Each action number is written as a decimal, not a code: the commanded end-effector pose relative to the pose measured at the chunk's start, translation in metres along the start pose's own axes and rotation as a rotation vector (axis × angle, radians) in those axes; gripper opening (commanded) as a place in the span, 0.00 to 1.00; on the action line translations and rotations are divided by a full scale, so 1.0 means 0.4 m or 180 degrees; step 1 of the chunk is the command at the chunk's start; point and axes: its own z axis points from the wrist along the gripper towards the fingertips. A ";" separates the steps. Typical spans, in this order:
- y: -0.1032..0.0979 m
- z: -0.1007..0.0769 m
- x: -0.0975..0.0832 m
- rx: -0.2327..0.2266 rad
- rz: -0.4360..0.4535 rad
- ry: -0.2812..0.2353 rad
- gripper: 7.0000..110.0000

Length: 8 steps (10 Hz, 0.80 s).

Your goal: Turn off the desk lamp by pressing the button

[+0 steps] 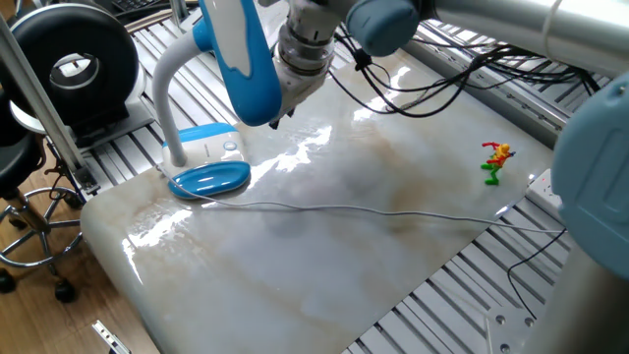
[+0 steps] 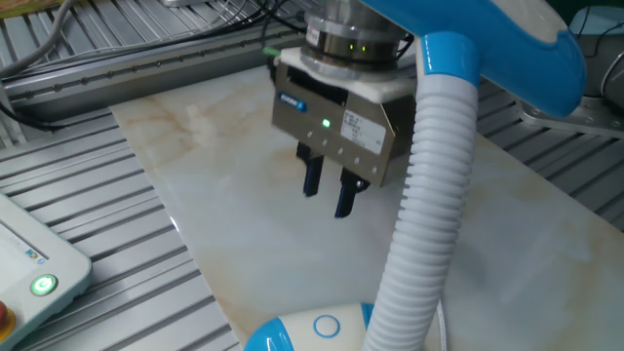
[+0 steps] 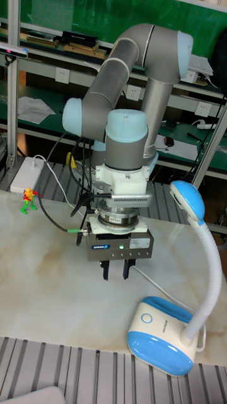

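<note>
A robotics lab: aluminium-profile bench, metal shelving, wall sockets.

No readable text; claw label illegible.

marble tabletop | green wall | metal shelves | wooden floor

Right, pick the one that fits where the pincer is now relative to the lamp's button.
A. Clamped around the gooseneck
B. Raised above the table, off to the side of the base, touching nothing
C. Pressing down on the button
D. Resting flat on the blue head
B: the pincer hangs in the air with a gap between its fingertips, clear of the button on the desk lamp.
</note>
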 end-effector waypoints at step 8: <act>-0.007 -0.045 0.027 0.0039 0.0755 -0.0022 0.36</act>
